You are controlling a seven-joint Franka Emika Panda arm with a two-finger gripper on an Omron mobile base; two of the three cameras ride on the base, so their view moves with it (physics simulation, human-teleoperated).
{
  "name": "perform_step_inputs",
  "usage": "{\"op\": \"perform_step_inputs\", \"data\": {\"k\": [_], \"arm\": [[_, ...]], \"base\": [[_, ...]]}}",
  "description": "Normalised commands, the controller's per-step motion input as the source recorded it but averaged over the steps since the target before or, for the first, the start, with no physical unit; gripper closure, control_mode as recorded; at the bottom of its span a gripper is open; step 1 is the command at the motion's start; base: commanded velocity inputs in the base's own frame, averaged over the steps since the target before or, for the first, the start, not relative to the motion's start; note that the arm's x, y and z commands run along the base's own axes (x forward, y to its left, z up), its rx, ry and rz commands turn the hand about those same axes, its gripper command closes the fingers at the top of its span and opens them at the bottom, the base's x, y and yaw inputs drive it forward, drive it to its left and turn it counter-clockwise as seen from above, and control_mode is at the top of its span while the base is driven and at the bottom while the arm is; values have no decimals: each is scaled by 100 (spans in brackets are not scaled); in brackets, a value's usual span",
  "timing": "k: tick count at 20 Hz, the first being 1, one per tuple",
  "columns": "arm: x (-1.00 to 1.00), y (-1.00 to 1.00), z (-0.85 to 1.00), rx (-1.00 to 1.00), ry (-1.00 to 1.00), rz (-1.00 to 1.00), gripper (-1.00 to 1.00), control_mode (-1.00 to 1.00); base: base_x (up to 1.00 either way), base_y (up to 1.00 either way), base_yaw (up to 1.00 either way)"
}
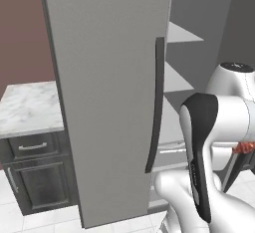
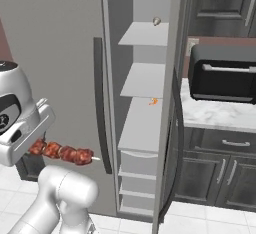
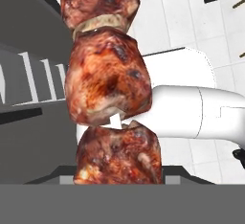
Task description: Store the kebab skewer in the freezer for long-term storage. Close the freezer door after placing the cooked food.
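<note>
My gripper (image 2: pixel 36 145) is shut on the kebab skewer (image 2: pixel 64 153), which sticks out level to the right at about lower-shelf height, left of and in front of the open freezer (image 2: pixel 145 80). The meat chunks (image 3: pixel 107 82) loom close in the hand view, and a reddish bit of the kebab skewer (image 1: pixel 245 148) peeks out behind my arm. White shelves and drawers (image 2: pixel 137 165) show inside the freezer. The freezer door (image 2: pixel 172 103) stands swung open, edge-on, right of the shelves; its face is hidden.
The plain grey door (image 2: pixel 55 53) with its long dark handle (image 2: pixel 100 108) is right beside the skewer. A black toaster oven (image 2: pixel 222 75) sits on the marble counter (image 2: pixel 220 114) over dark cabinets. A small orange item (image 2: pixel 153 101) lies on a middle shelf. Another counter (image 1: pixel 27 107) is at far left.
</note>
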Motion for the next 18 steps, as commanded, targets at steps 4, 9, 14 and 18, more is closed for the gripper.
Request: {"op": "perform_step_inputs", "data": {"k": [4,9,14,18], "arm": [[0,0,0,0,0,0,100,100],[0,0,0,0,0,0,100,100],[0,0,0,0,0,0,100,-100],[1,8,3,-4,0,13,100,-100]], "base": [[0,2,0],[0,0,0],[0,0,0],[0,0,0]]}}
